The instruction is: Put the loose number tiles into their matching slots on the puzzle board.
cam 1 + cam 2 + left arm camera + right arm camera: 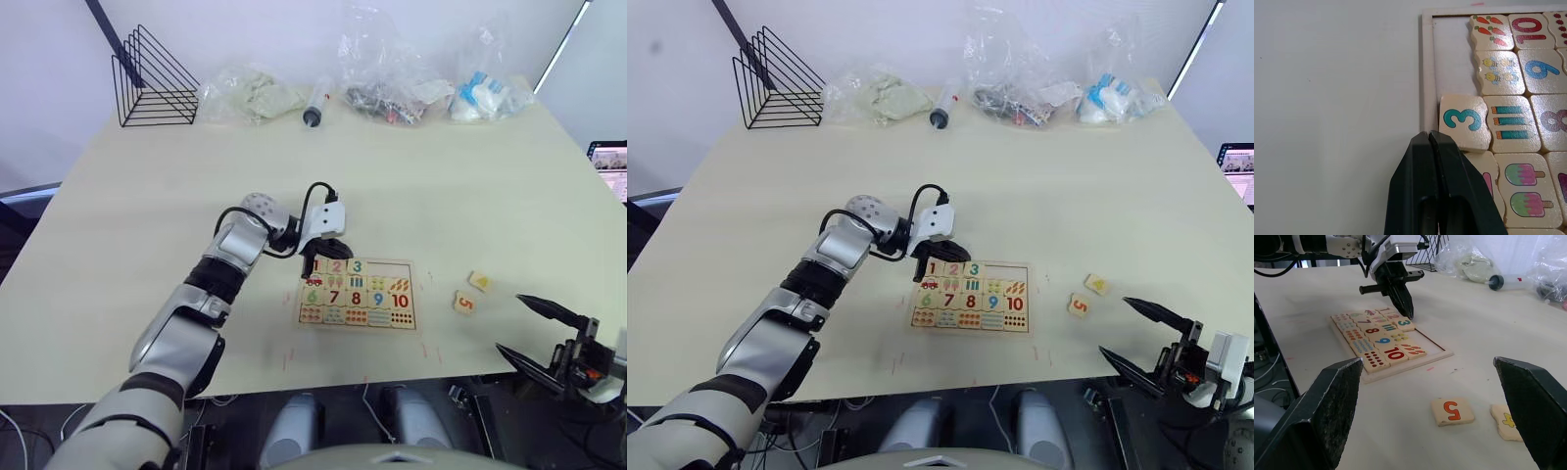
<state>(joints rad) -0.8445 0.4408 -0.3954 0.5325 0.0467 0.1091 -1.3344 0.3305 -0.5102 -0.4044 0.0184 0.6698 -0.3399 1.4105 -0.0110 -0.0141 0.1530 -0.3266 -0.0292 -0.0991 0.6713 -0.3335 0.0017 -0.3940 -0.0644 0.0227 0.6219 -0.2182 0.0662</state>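
Left end effector (1429, 142), fingers pressed together, nudges the 3 tile (1463, 120) into its slot; right end effector (1427, 382) waits wide open.

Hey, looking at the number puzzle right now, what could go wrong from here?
1. The 3 tile looks slightly crooked in its slot, with the shut left gripper right at its edge; a further push could lift or jam it.
2. The 4 tile and 5 tile lie loose near the table edge by the open right gripper; a clumsy grasp might knock them off.
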